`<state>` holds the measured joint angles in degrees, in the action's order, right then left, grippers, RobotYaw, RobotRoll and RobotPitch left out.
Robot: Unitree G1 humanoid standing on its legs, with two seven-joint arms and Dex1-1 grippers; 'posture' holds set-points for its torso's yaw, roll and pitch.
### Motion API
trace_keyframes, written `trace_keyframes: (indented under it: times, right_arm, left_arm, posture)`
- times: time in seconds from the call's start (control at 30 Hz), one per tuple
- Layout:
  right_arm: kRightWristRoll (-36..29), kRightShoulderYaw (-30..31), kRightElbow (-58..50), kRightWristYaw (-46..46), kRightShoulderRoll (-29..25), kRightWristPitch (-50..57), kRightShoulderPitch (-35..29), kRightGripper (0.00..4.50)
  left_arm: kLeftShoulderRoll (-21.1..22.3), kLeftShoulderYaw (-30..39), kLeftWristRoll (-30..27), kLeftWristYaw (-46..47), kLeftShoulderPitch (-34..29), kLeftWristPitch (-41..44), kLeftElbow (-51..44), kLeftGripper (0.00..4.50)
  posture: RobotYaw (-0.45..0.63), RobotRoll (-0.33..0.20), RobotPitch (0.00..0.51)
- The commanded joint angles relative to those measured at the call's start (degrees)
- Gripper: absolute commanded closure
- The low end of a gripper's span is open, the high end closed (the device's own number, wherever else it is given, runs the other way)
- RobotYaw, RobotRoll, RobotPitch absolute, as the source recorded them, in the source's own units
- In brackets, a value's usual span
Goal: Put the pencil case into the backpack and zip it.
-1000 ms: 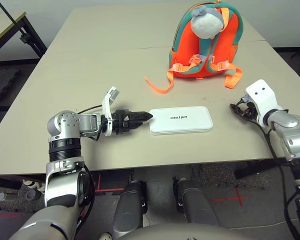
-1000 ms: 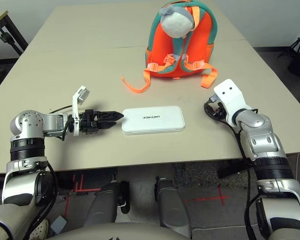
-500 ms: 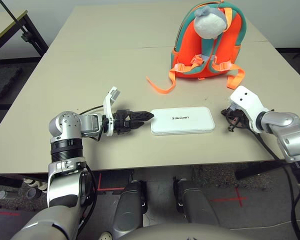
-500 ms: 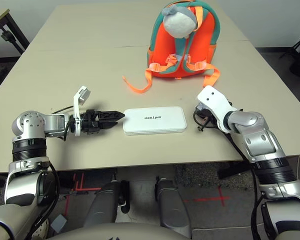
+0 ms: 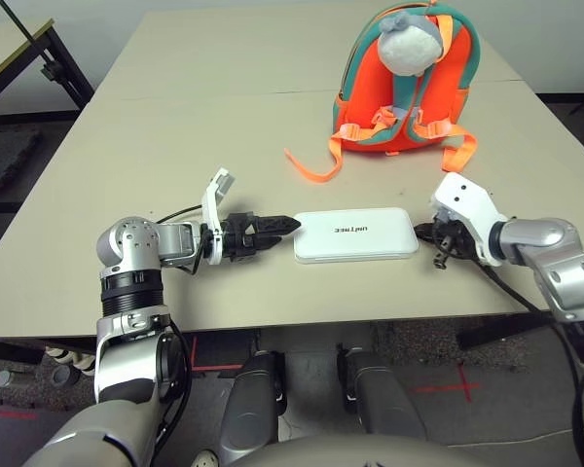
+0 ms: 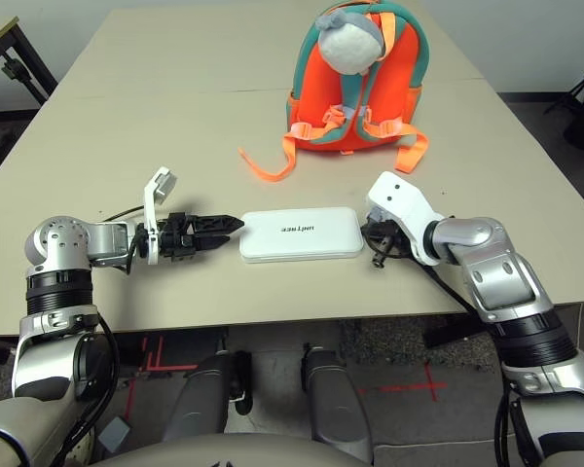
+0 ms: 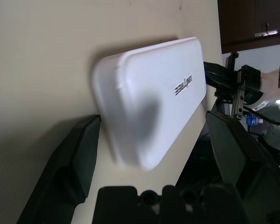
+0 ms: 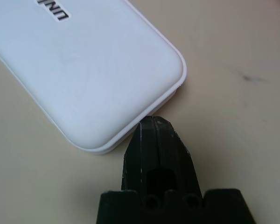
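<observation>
The white case [image 5: 356, 235] lies flat on the table [image 5: 224, 156], between the two hands of the robot. The left end effector [image 7: 151, 121] is spread wide at one short end of the case, and it pinches nothing. The right end effector [image 8: 153, 122] has its two fingers pressed together, with the tips right at the other short end. The orange and green backpack [image 5: 405, 83] stands farther back on the table, with a fluffy toy [image 5: 409, 45] on it.
</observation>
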<state>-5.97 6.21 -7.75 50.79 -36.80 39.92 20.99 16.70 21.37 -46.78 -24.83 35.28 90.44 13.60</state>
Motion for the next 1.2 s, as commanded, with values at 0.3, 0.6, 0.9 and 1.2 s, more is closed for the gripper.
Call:
trace_keyframes:
  times: [0.3, 0.6, 0.9, 1.2]
  right_arm:
    - [-2.8, 1.5, -4.1, -1.5, 1.8, 1.8, 1.2, 4.47]
    - [-3.8, 1.5, -4.4, -1.9, 2.5, 3.0, 2.1, 4.47]
    - [-5.6, 2.1, -5.4, -2.3, 4.4, 4.9, 2.7, 4.49]
    - [-3.7, 3.4, -3.7, -4.1, 3.4, 3.4, 2.6, 4.50]
  left_arm:
    - [-0.8, -1.1, 1.6, 0.7, -1.3, 1.1, -1.0, 0.00]
    - [-0.9, -1.3, 1.9, 0.6, -1.3, -0.1, -0.3, 0.00]
    - [-0.9, -1.3, 2.2, 0.3, -1.7, -1.3, -0.3, 0.17]
    - [-1.3, -0.3, 2.2, 0.2, -2.0, -2.6, -0.7, 2.80]
  posture:
    - [-0.11, 0.000, 0.161]
    - [-0.11, 0.000, 0.154]
    - [-0.10, 0.000, 0.154]
    - [-0.10, 0.000, 0.158]
